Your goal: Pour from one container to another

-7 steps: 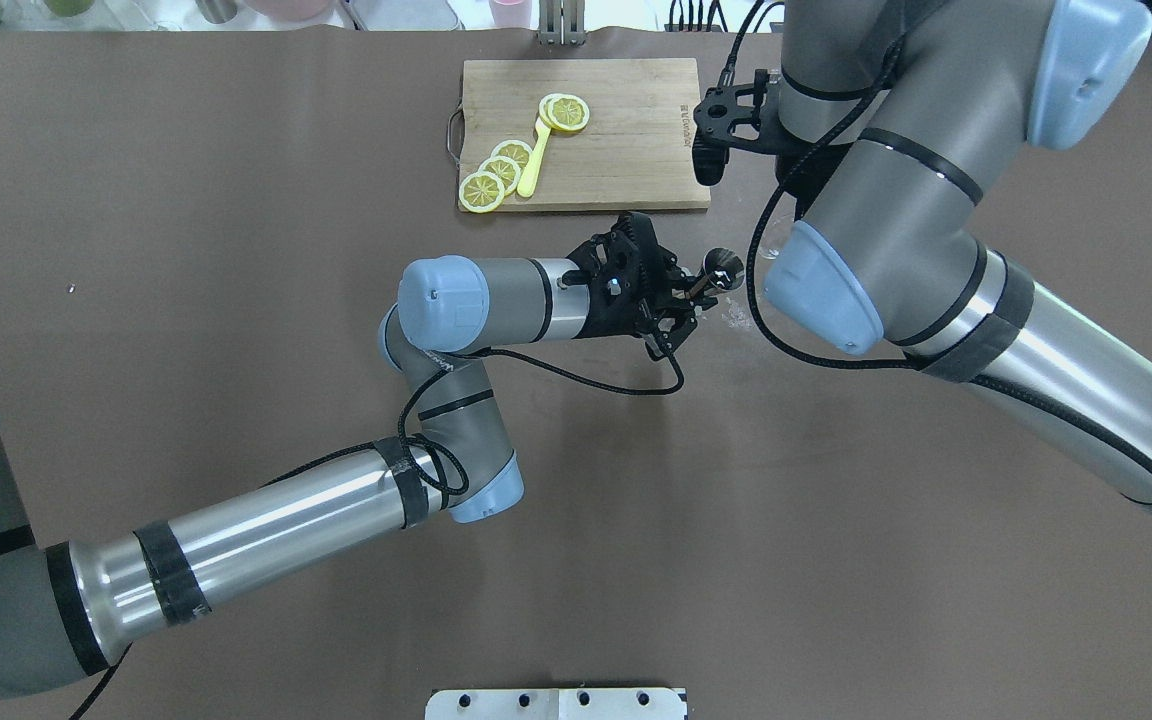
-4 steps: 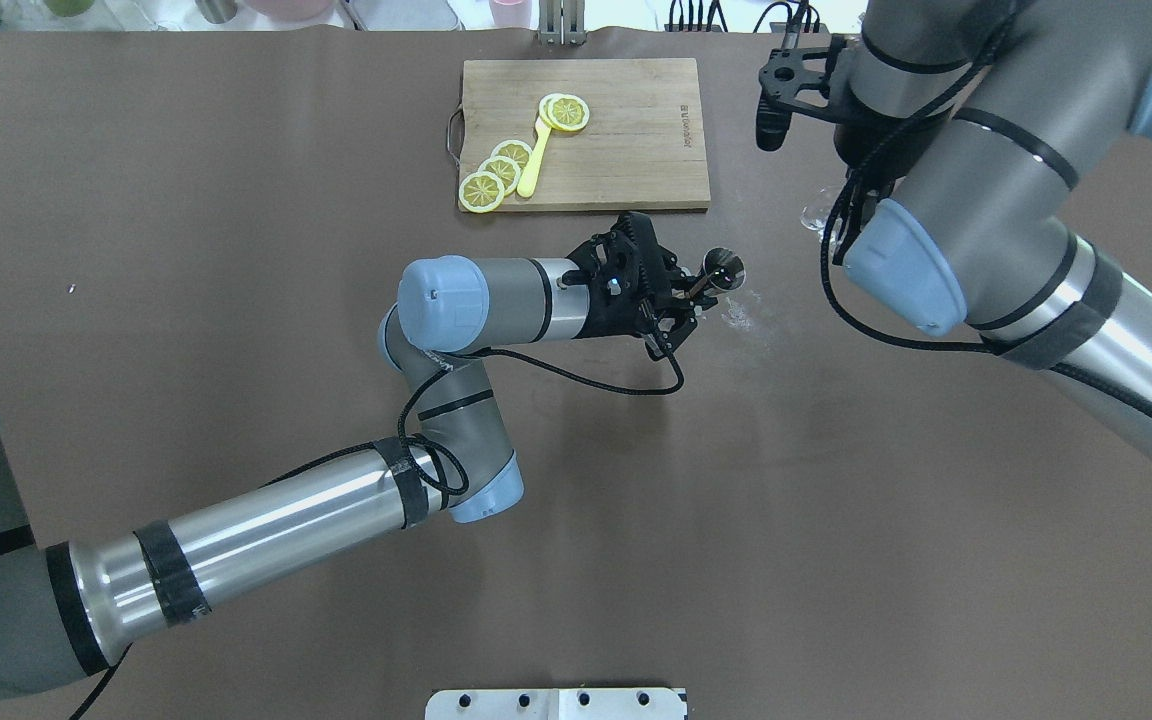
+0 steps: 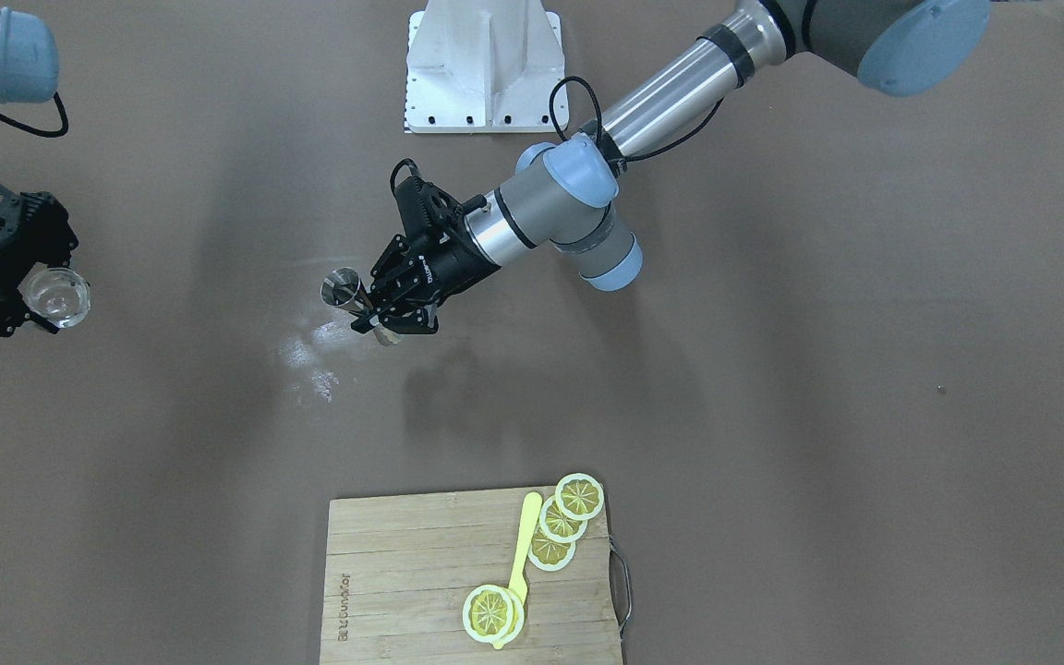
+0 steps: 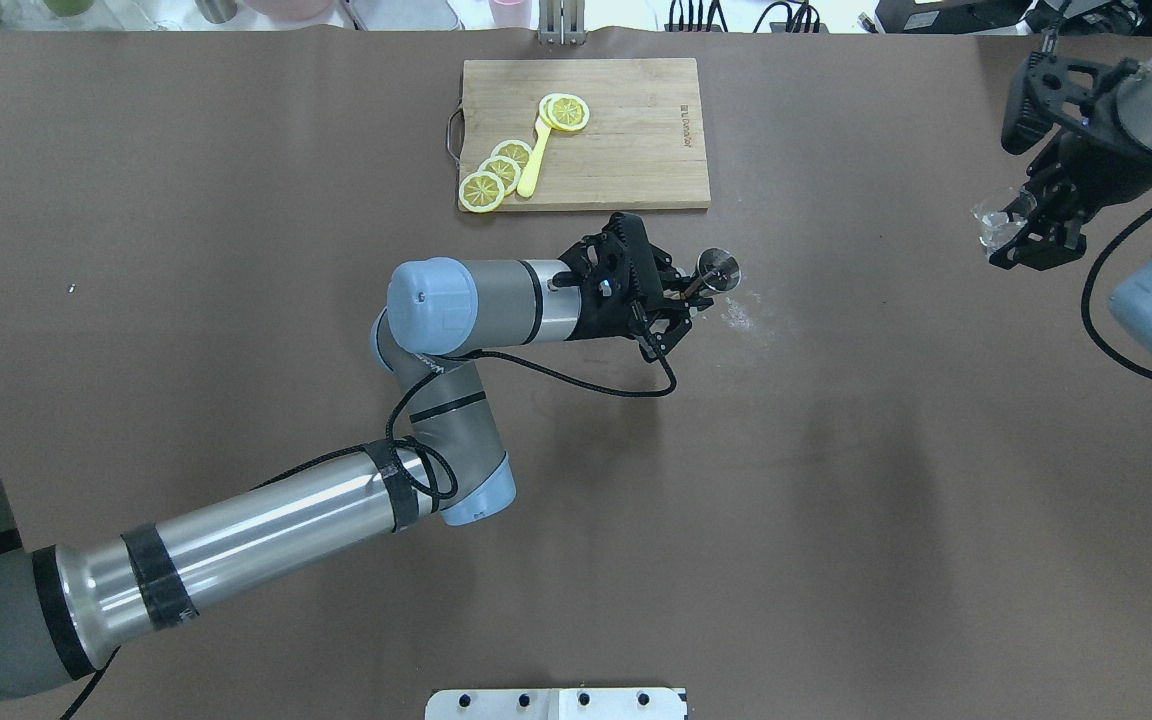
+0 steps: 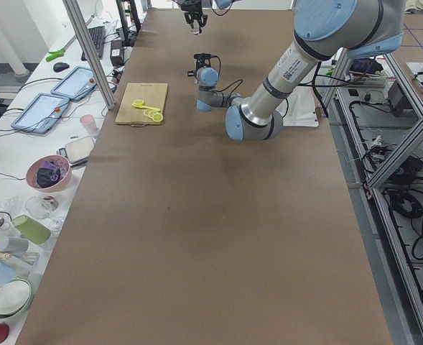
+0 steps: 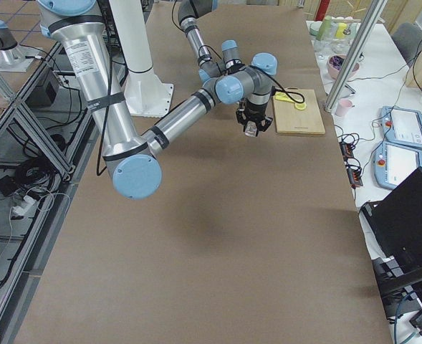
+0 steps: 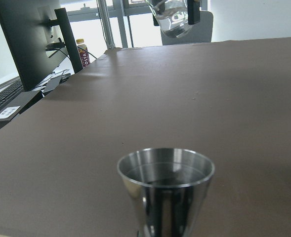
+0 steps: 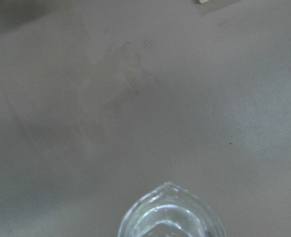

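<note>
— How does the jigger (image 4: 717, 270) look?

— It is shiny steel and hourglass-shaped, with its open mouth up. In the left wrist view it stands upright with a bright round rim. The left gripper (image 4: 688, 300) is closed on its narrow waist and holds it above the table (image 4: 836, 480), just in front of the cutting board (image 4: 584, 133).

— And the glass cup (image 4: 994, 220)?

— It is small and clear, with a little pouring lip at the rim. It sits pinched between the fingers of the right gripper (image 4: 1011, 225), raised off the table and well apart from the jigger, out at the table's right end.

— How do the arms stand?

— The left arm is bent at the elbow, its wrist level and reaching toward the middle. The right arm is drawn far out to its own side.

— What about the surface?

— It is a brown covering with a pale smear (image 4: 741, 312) just beside the jigger. Lemon slices (image 4: 482, 191) and a yellow spoon (image 4: 536, 160) lie on the board. A dark monitor (image 7: 26, 44) and bright windows show beyond the table.
</note>
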Robot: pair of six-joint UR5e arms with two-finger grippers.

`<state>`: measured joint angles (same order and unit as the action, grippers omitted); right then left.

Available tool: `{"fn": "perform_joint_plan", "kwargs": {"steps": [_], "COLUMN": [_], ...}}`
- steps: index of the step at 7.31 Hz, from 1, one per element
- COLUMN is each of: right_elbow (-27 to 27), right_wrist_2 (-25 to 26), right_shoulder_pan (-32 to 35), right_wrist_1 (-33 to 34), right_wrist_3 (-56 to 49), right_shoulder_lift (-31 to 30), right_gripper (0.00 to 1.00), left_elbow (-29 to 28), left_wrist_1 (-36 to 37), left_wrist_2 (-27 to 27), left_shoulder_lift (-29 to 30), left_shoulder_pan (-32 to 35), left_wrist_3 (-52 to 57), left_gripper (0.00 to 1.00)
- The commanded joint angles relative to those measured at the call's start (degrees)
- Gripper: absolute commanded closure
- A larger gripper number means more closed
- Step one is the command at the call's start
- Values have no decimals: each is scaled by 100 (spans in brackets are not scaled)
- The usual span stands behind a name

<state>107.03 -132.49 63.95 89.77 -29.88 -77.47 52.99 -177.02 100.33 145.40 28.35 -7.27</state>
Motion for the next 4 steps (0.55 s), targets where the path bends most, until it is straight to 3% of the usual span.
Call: {"fn": "perform_joint_plan", "kwargs": {"steps": [1, 4], "right_elbow": [-1151, -1737], "right_wrist_2": [-460, -393], "right_shoulder_pan": [275, 389], "right_wrist_1": [-2486, -4910], "right_wrist_3": [191, 1495], "right_shoulder_lift": [-592, -1399], "right_gripper": [100, 100], "left_elbow": [560, 1290], "left_wrist_1": [-17, -122], "left_wrist_2": [-135, -416], "left_shoulder_lift": [-475, -1310], "left_shoulder_pan": [-5, 4], "left_wrist_3": [-90, -205], "left_gripper": [100, 100]}}
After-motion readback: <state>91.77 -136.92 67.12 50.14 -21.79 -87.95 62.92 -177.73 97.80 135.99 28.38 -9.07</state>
